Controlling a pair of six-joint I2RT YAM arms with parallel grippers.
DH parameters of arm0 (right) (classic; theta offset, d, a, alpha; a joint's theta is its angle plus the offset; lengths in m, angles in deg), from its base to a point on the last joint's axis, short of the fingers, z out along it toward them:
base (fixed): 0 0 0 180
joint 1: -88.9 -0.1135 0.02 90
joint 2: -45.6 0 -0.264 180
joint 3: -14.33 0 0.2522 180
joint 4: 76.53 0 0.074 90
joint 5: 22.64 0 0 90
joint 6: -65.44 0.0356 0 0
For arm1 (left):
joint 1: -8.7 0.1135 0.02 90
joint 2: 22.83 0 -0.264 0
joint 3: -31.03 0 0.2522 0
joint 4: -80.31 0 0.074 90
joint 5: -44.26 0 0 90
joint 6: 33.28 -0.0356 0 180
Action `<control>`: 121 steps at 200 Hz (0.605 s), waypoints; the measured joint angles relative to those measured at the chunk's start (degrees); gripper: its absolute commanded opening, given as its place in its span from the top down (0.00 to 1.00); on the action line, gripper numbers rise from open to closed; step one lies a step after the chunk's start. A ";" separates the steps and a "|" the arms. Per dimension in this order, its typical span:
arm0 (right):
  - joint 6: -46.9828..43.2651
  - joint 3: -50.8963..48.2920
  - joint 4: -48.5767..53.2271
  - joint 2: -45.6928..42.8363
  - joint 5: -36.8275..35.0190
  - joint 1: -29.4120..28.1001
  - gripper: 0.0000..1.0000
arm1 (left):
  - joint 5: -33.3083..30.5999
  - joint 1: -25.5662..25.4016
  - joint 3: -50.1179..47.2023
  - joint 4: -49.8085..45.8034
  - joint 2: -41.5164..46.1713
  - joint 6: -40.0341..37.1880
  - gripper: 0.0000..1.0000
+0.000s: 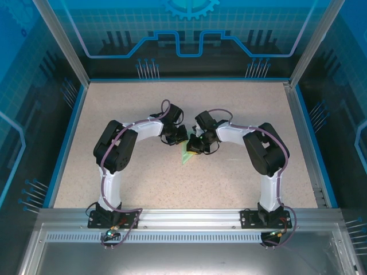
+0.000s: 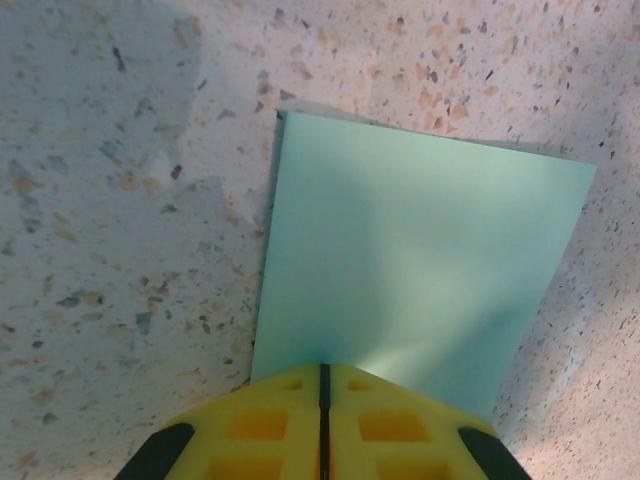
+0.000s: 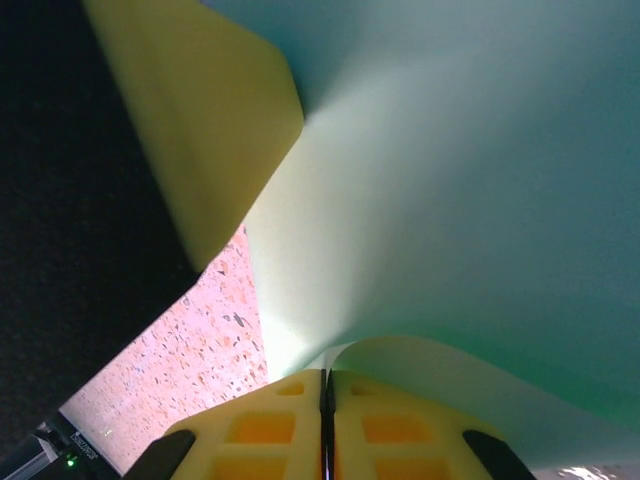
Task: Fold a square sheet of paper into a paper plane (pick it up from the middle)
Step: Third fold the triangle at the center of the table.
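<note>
Top view: we see the pale mint sheet (image 1: 186,156) at the middle of the table (image 1: 241,183). Left wrist: left gripper (image 2: 323,375) pinched shut on the sheet's near edge, which is plain, flat and unmarked. Right wrist: right gripper (image 3: 325,378) also closed on it, and the paper bows freely. We judge it light, floppy and crease-prone, so grip gently at the edges

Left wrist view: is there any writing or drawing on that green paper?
No, the green paper shows a plain, pale mint face with only soft shading across it and no marks or print.
</note>
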 measured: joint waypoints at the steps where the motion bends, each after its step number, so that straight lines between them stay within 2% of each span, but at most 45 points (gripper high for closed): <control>1: 0.00 0.00 0.02 0.00 0.02 0.00 0.90 | -0.02 0.00 0.00 0.00 0.00 0.00 0.91; 121: -1.42 1.86 0.22 1.22 -0.11 -0.26 0.90 | -0.02 0.00 0.00 -0.02 0.00 0.00 0.91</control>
